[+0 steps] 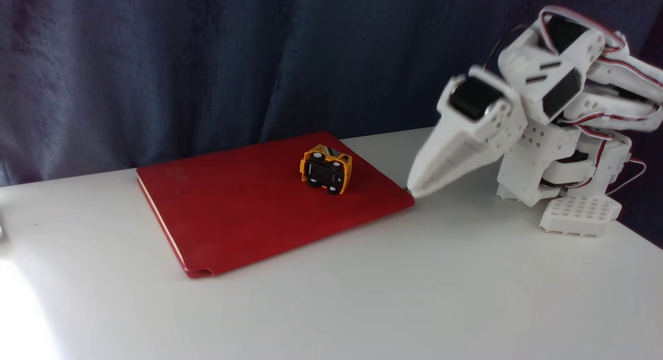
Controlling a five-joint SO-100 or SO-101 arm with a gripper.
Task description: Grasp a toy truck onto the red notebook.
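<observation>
Toy truck (326, 169) is already on the red notebook (248, 210), near its far-right corner, tipped on its side with the black underside and wheels facing the camera. Nothing is holding it.

Gripper (414, 189) is low at the notebook's right edge, tip touching or just off the desk (466, 287). Its fingers look pressed together into one wedge with no gap and nothing between them, though the view angle makes this hard to confirm fully. The arm is folded back over its base at the right edge of the desk.

Key relation: the truck lies to the left of the gripper tip and slightly farther back, near but apart. Its long axis runs roughly left-right in the fixed view.

Judgement: placement looks done. Only righting the truck or retracting the arm would be left.
</observation>
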